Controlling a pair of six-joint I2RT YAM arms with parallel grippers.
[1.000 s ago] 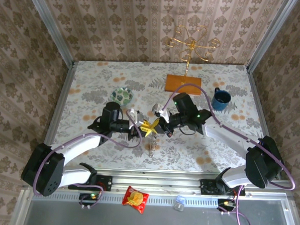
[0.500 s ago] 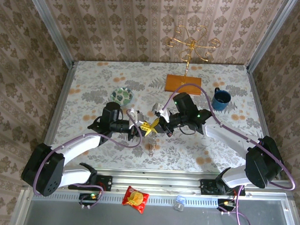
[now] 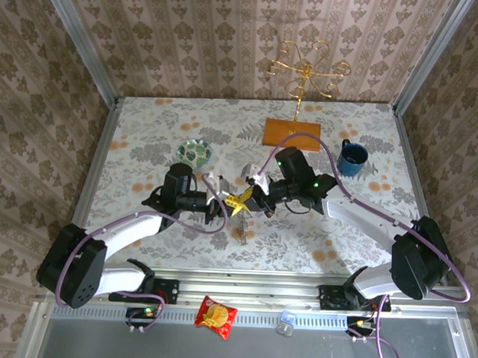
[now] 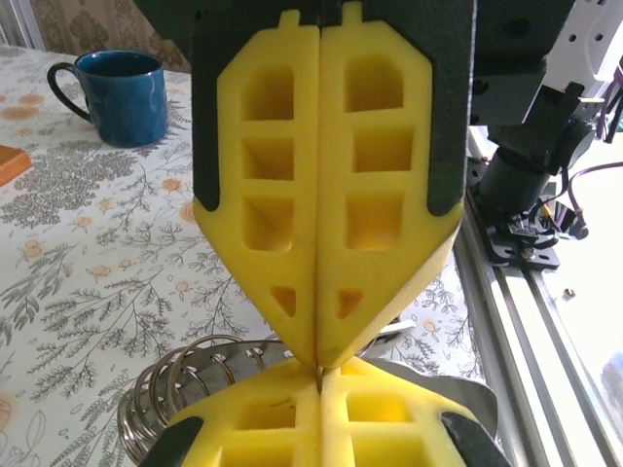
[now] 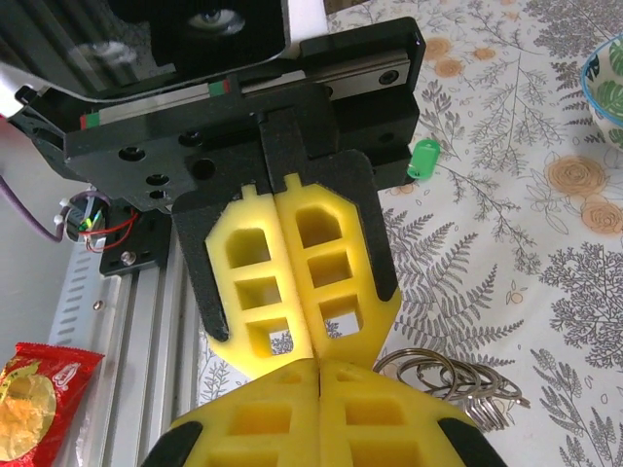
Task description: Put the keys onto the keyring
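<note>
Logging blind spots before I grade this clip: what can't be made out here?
Left wrist: keys half hidden behind left claw.
Top external: same keys too small to count or tell if threaded.
Right wrist: whether right claw pinches anything, hidden by its own yellow fingers.

Brown damask wallpaper walls (image 3: pixel 189 42) on three sides; floral-print tabletop (image 3: pixel 138 135); aluminium corner posts (image 3: pixel 77 39); even light.

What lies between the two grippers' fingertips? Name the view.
The keys: both wrist views show the shut left gripper and shut right gripper meeting tip to tip, the metal ring cluster held at that junction.
</note>
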